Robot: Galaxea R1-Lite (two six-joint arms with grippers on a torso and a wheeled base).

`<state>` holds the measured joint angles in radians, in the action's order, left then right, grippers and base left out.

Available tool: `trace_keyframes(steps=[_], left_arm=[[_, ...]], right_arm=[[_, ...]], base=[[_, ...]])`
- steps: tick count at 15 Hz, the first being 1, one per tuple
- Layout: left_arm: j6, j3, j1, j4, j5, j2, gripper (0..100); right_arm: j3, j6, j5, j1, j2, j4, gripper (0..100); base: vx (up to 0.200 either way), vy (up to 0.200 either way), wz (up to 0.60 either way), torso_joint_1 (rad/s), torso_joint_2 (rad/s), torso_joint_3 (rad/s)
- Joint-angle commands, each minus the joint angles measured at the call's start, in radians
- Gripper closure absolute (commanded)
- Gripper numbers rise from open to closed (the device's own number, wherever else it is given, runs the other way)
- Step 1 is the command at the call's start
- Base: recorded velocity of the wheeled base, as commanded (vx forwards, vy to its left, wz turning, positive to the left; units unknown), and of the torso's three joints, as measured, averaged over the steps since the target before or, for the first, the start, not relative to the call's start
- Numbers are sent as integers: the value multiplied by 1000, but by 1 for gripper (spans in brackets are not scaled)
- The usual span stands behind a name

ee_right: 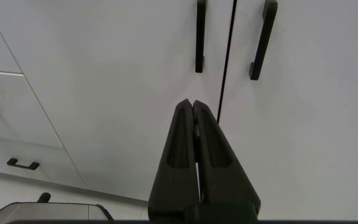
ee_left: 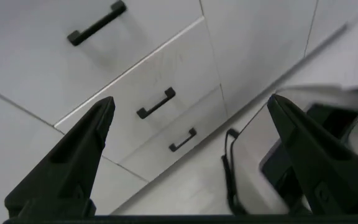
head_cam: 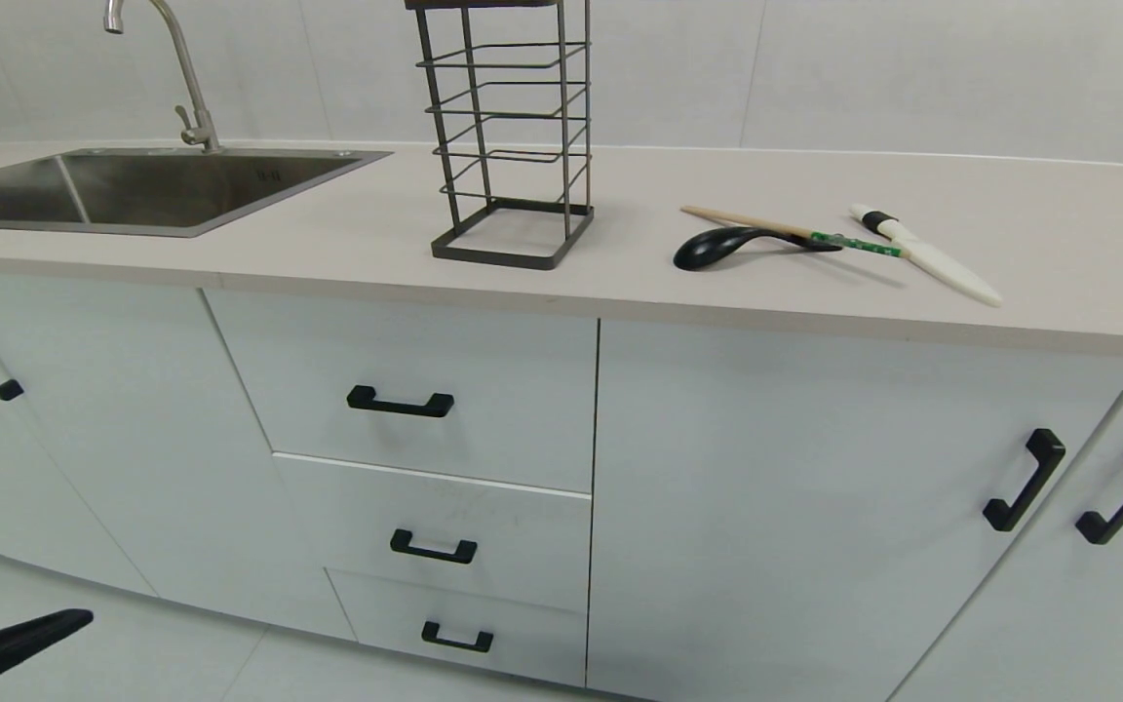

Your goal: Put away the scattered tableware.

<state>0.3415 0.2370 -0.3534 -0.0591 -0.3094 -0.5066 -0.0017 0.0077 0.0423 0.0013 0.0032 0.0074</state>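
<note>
The countertop (head_cam: pixel 328 234) is set with a wire rack (head_cam: pixel 513 146), upright, presumably to receive utensils. To its right a white-handled tool (head_cam: pixel 932 255), black spoon (head_cam: pixel 727 246) and chopsticks (head_cam: pixel 776 226) are left touching, untaken. Low by the cabinets (head_cam: pixel 776 468), the left gripper (ee_left: pixel 191 102) is held spread, the right gripper (ee_right: pixel 192 106) pressed together.

Counter (head_cam: pixel 328 234): plain pale beige. Spoon (head_cam: pixel 717 246): glossy black. Chopsticks (head_cam: pixel 747 221): light wood, with a green section speckled white at one end. Utensil (head_cam: pixel 932 258): cream-white, with a black band near one end. Rack (head_cam: pixel 493 257): matte black wire. Sink (head_cam: pixel 162 185) and tap (head_cam: pixel 186 73): brushed silver-grey. Cabinets (head_cam: pixel 766 468): plain white, with black handles (head_cam: pixel 400 402). Wall (head_cam: pixel 864 68): pale grey with thin seams. Left gripper (ee_left: pixel 191 102) and right gripper (ee_right: pixel 192 106) were both black.
</note>
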Motion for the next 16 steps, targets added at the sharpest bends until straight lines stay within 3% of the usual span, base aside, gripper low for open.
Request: trace_keyframes(steps=[1,3,5,10,12,16], left_arm=[[151,-1,-47,-2,-1,-161,0],[269,2,-62,-10,7,-217,0],[436,22,-64,-8,13,-282,0],[603,77,-62,-16,18,-412,0],[619,90,-67,-13,88,-452,0],[620,130,-116,-14,105,-602,0]], right_arm=[[0,-2,-1,0,1,-1,100],[0,-2,1,0,1,-1,100],[0,0,1,0,1,-1,100],[0,0,1,0,1,-1,100],[0,0,1,0,0,-1,100],[0,0,1,0,1,-1,100]], base=[[0,0,0,0,0,0],[0,0,0,0,0,0],[0,0,0,0,0,0],[0,0,0,0,0,0],[0,0,0,0,0,0],[0,0,0,0,0,0]])
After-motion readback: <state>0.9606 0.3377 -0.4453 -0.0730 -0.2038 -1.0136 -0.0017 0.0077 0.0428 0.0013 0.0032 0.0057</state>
